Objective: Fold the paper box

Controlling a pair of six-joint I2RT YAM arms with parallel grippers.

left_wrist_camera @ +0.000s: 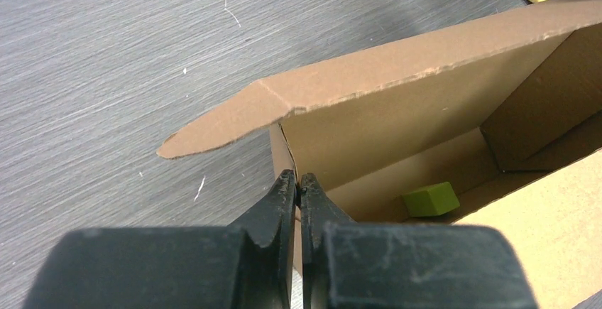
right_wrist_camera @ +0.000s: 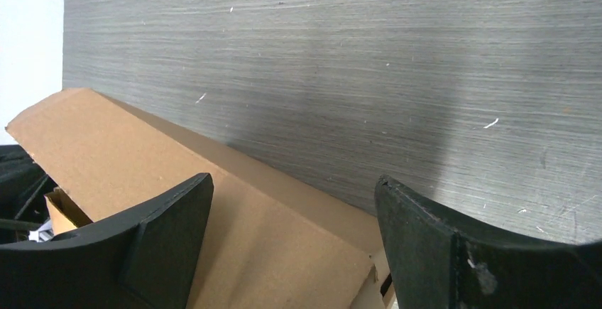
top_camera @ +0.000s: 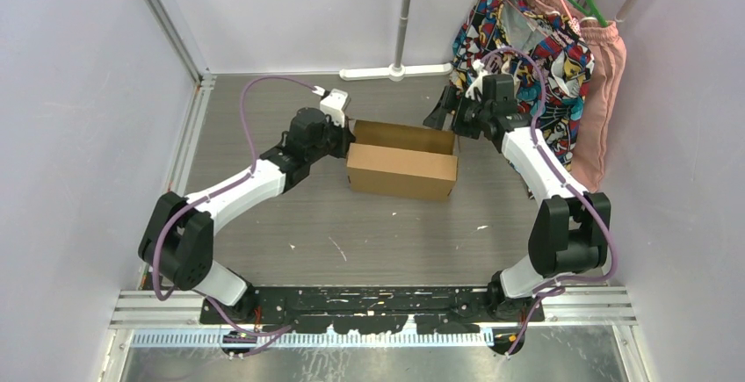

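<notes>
Grey wood-grain tabletop [top_camera: 351, 241] fills a pale-walled booth, with a bright patterned garment [top_camera: 527, 39] hanging on a hanger at the back right. On the far half of that tabletop, between the two arms, sits the paper box [top_camera: 402, 171], a shallow rectangular mailer of plain brown corrugated cardboard. Its walls are up and its inside is open to the left wrist camera. A small green block [left_wrist_camera: 429, 199] lies on the box floor.

The left gripper [left_wrist_camera: 298, 185] is at the box's left end, its fingers drawn almost together with only a thin slit between them. The short end wall runs down into that slit, so I judge it pinched there. Above it, a long panel runs along the box and ends in a rounded tab [left_wrist_camera: 213, 128] that sticks out past the corner, loose over the tabletop. The right gripper [right_wrist_camera: 294, 188] hangs over the right end with its fingers spread wide, holding nothing, and a sloping cardboard panel lies just beneath them.

The step in hand looks like bringing that long panel to and tucking its end tabs. To do it well, the left pinch should hold the end wall upright and steady as an anchor. The right gripper should press on the panel near its crease rather than at the free edge, so the board bends on the score line. The rounded tab wants guiding inside the end wall, not left outside, and the green block must not foul it
</notes>
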